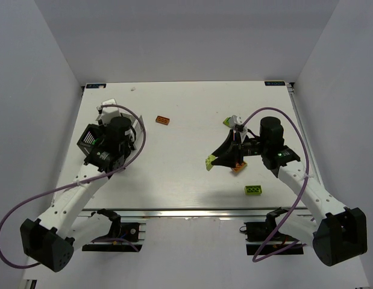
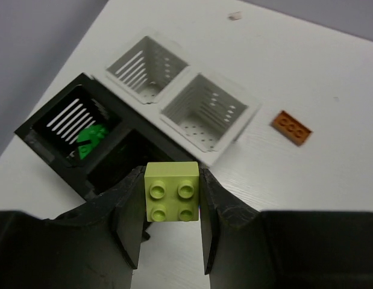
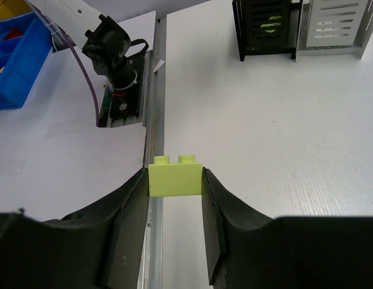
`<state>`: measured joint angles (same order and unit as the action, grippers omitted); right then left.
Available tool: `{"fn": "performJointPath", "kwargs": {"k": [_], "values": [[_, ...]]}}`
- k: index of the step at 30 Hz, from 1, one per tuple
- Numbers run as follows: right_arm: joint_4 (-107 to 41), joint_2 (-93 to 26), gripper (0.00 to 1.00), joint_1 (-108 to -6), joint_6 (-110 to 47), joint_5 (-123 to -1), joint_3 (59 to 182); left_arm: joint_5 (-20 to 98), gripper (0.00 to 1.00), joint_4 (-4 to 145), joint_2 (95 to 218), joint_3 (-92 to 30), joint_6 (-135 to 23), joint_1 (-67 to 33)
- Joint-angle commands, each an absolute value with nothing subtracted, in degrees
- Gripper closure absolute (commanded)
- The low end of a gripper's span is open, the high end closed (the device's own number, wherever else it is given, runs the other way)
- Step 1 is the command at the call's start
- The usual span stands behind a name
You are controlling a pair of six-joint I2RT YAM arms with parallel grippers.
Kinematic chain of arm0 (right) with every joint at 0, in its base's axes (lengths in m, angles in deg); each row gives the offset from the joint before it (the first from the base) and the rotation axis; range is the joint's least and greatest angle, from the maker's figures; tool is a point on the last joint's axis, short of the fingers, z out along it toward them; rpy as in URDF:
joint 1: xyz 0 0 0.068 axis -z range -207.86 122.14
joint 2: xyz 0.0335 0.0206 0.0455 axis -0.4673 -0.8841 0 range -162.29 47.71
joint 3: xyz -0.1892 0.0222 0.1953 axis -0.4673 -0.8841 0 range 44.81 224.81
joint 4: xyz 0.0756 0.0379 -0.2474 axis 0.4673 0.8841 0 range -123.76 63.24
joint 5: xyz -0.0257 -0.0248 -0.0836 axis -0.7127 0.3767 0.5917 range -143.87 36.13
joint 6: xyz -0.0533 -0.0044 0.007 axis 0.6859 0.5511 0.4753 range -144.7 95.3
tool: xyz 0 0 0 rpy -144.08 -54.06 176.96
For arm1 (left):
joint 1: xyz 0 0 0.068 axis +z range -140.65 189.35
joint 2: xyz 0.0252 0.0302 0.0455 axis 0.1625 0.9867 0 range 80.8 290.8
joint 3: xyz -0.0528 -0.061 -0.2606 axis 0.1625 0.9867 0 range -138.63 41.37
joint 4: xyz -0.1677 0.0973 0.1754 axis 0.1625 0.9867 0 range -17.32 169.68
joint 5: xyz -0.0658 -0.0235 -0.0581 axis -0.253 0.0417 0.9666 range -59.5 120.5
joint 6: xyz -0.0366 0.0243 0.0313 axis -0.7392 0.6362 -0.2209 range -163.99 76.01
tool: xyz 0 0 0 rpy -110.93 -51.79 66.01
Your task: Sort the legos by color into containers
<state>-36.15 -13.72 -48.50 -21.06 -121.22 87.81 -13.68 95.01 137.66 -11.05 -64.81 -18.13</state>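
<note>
Lime brick (image 2: 172,192) is clamped in left gripper (image 2: 170,180) near black box (image 2: 50,158), apparently for colour sorting; second lime brick (image 3: 175,179) is clamped in right gripper (image 3: 174,183).

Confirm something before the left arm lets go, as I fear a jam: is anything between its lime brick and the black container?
Nothing visible. The left gripper holds the lime brick over the black container's near compartment, whose mouth looks open; a green brick lies in the other compartment.
</note>
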Motion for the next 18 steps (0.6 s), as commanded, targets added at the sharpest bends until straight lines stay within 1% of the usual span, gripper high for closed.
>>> {"fn": "performJointPath", "kwargs": {"k": [1,3,9,14,15,18], "values": [[-36.0,-12.8,1.0,-48.3,-20.5,-120.7,89.8,-13.0,1.0,95.9,139.9,-13.2,-63.7,-13.0],[-36.0,-12.8,1.0,-48.3,-20.5,-120.5,89.8,-9.4,1.0,95.3,142.4,-12.9,-63.6,-8.7],[-36.0,-12.8,1.0,-48.3,-20.5,-120.5,89.8,-6.2,1.0,93.8,148.0,-13.1,-64.6,-5.9],[-36.0,-12.8,1.0,-48.4,-20.5,-120.3,89.8,-5.5,1.0,93.0,148.9,-11.3,-65.4,-4.9],[-36.0,-12.9,1.0,-48.4,-20.5,-120.3,89.8,-5.7,0.93,92.7,148.7,-10.9,-65.4,-4.8],[-36.0,-12.9,1.0,-48.3,-20.5,-120.2,89.8,-6.9,0.79,91.9,148.1,-9.6,-65.4,-4.6]]}}
